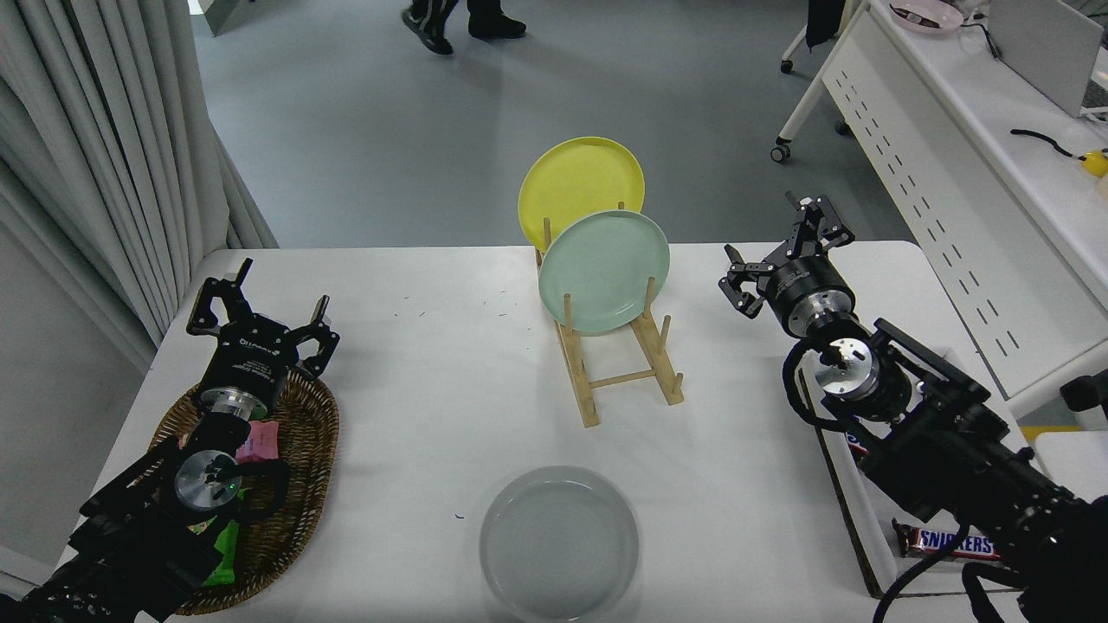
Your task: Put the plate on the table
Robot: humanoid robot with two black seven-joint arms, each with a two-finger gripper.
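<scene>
The light-gray plate (559, 543) lies flat on the white table (433, 381) near its front edge. The mint-green plate (603, 272) and the yellow plate (580, 189) stand upright in a wooden rack (619, 372) at the table's middle back. My right gripper (777, 251) is open and empty, to the right of the rack and apart from the mint-green plate. My left gripper (258, 307) is open and parked at the lower left over a wicker basket.
A wicker basket (299, 450) with snack packets sits at the left. A white tray (874, 554) with a chocolate bar (948, 542) lies under the right arm. A white perforated-panel desk (961, 164) stands at the right. A person's feet (463, 22) show at the top.
</scene>
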